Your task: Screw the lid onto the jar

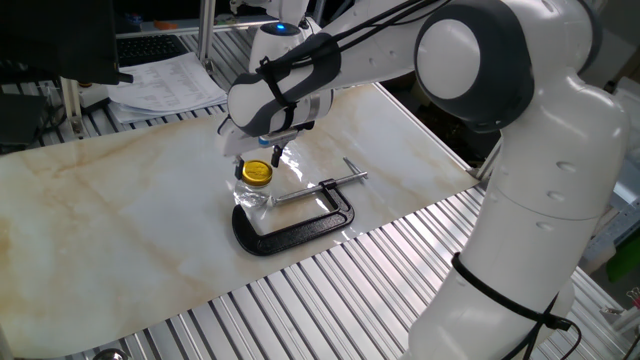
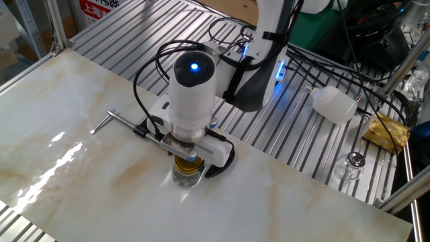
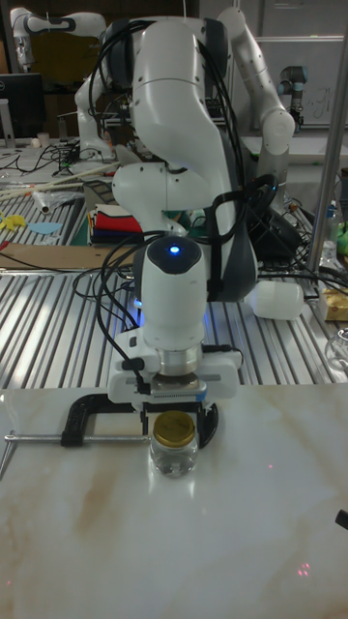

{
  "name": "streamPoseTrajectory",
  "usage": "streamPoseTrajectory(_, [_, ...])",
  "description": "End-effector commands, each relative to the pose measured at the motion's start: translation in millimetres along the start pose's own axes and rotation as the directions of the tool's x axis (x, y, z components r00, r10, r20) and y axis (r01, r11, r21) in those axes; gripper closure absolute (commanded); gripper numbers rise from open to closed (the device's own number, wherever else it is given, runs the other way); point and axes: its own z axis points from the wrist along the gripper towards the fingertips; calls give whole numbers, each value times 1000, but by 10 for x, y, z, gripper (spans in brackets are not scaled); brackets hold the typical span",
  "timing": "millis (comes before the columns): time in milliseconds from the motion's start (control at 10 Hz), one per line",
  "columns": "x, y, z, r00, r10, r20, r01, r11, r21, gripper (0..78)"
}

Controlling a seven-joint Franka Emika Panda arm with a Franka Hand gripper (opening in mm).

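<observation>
One robot arm reaches down, wrist vertical, pincer (image 3: 175,414) w/ fingers straddling yellow lid (image 3: 175,427) atop glass jar (image 3: 174,455) on marble worktop (image 1: 120,220), beside black C-clamp (image 1: 300,225); grip on lid unclear.

Marble-patterned tabletop (image 1: 120,210) under the jar (image 3: 174,456) and black C-clamp (image 1: 300,222) (clamp lying flat).

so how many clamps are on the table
1. The black C-clamp lies on the marble top, right beside the jar, its silver screw pointing toward it. None else shows, though the arm hides some surface.
</observation>
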Motion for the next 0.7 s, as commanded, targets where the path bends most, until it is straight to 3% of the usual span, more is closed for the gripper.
streamPoseTrajectory(100, [-10, -2, -13, 1000, -3, -2, 3, 1000, 7, 1])
streamPoseTrajectory(700, [-8, 0, -15, 999, -43, -3, 43, 999, 6, 1])
